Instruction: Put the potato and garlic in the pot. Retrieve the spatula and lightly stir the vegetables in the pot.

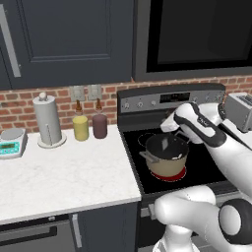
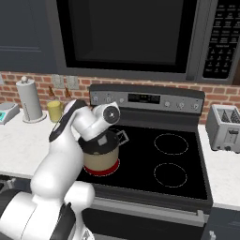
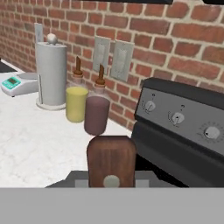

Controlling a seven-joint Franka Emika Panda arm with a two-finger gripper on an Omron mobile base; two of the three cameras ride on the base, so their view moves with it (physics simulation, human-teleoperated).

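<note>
From the left base view I see the pot (image 1: 167,156) sitting on the front left burner of the stove (image 1: 197,162), which glows red beneath it. My arm bends over the cooktop and the hand (image 1: 168,127) hangs just behind and above the pot's rim. A thin pale sliver shows inside the dark pot; I cannot make out what it is, and I cannot pick out the potato or garlic there. On the white counter (image 1: 59,177) to the left stand a paper towel roll (image 1: 47,119), a yellow canister (image 1: 80,127), a maroon canister (image 1: 100,124) and a small kitchen scale (image 1: 12,141). A toaster (image 1: 239,110) sits at the right edge.

From the right base view, the arm covers much of the pot (image 2: 101,159), with the wrist directly over its mouth. The toaster (image 2: 225,126) stands on the counter to the right of the stove (image 2: 178,164).

In the hand view, a brown wooden piece (image 3: 111,161), rounded at the top, stands right in front of the camera, apparently a handle held in the hand. The fingertips are hidden, so I cannot tell whether they are clamped on it. Beyond it I see the yellow canister (image 3: 76,103), maroon canister (image 3: 96,113), paper towel roll (image 3: 51,74) and the stove knobs (image 3: 177,117) against the brick wall (image 3: 175,48).
</note>
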